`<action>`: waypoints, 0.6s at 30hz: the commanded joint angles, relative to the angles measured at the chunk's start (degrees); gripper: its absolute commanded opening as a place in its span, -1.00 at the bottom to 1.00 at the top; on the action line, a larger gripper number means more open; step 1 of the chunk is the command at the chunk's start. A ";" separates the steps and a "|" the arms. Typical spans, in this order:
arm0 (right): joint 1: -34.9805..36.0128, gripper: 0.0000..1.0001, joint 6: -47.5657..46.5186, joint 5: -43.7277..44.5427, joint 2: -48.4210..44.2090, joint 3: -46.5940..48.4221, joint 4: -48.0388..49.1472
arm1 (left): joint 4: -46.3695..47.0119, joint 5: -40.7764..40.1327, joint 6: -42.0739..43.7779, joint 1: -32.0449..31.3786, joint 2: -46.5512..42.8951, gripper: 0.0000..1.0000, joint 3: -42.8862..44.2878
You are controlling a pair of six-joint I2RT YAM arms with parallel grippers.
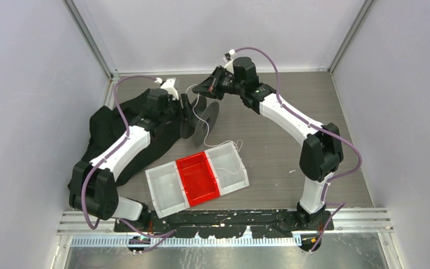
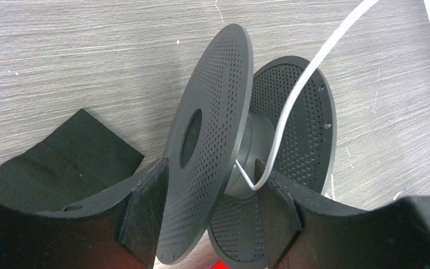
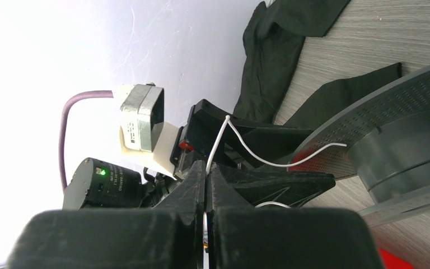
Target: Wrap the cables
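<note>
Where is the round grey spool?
Top view: the spool sits mid-table in the left gripper, just beyond the red bin.

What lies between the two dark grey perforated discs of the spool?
Left wrist view: the round grey hub and a thin white cable reaching it.

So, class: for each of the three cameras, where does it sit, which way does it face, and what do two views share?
Top external: above and behind the bases, looking down on the table, three-bin tray and black cloth; both arms show whole.
Left wrist: on the left arm, looking along the left gripper, closing on the perforated spool.
Right wrist: on the right arm, facing the left arm's wrist; right gripper pinches the cable.
Shared: both wrist views show spool and cable.
</note>
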 commanded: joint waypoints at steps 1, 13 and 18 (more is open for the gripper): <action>-0.06 -0.99 0.89 -1.21 -0.68 1.92 2.89 | 4.29 -1.04 0.00 0.11 0.54 0.17 2.43; -0.07 -0.99 1.13 -1.40 -0.78 1.05 2.89 | 6.93 -2.30 -0.12 0.11 0.06 0.15 1.94; -0.09 -0.99 1.78 -1.56 -0.53 0.44 5.13 | 7.34 -2.91 0.37 0.11 0.22 0.09 1.95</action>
